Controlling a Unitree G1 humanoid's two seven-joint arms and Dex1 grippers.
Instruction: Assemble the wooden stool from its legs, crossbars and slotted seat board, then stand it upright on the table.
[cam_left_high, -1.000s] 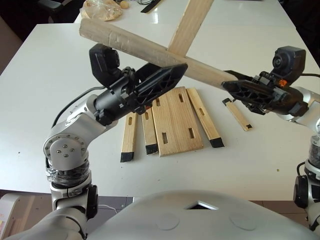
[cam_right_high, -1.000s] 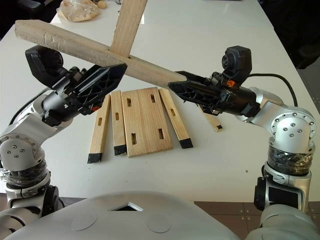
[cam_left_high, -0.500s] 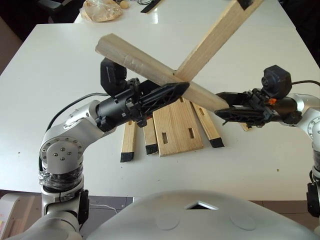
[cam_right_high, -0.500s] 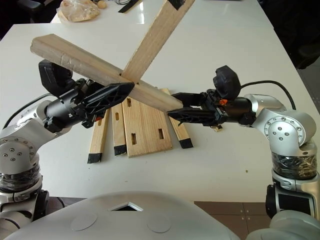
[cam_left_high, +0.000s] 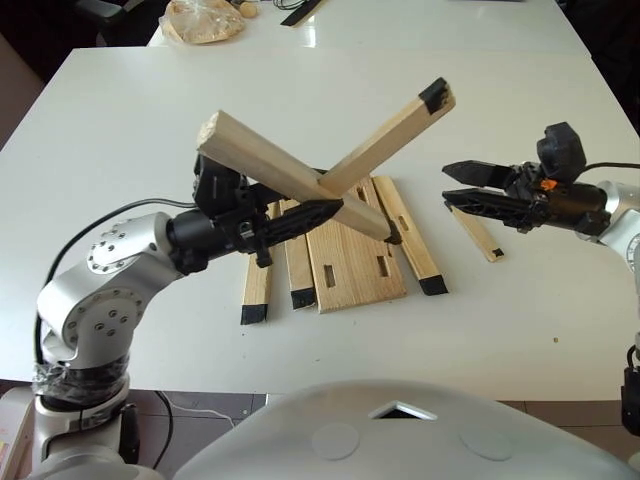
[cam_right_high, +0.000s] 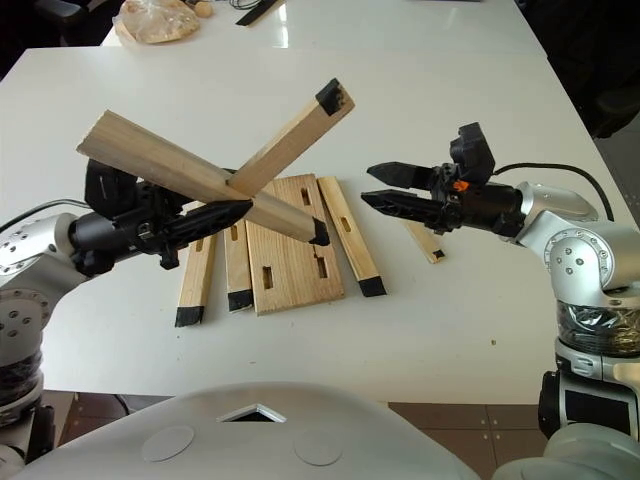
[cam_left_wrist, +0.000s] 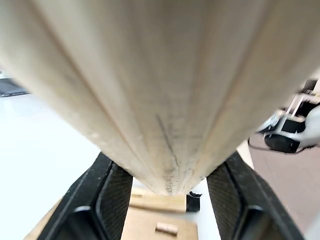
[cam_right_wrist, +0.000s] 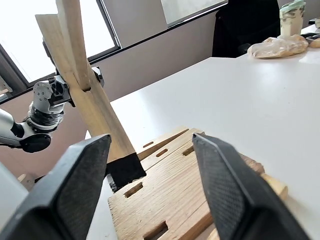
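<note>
The crossed wooden pieces (cam_left_high: 322, 176) are clamped at the joint by the left gripper (cam_left_high: 326, 209) and held over the slotted seat board (cam_left_high: 350, 255), which is laid flat on the table (cam_left_high: 120, 120) between loose slats (cam_left_high: 258, 280), and the right gripper (cam_left_high: 452, 182) is held wide open to the right.

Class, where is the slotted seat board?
The slotted seat board lies flat mid-table in the eye views, flanked by loose legs, under crossed pieces in the left pincer.

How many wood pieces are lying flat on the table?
5: two legs left of the seat board, one leg right of it, a short crossbar farther right. The held cross may hide more.
</note>
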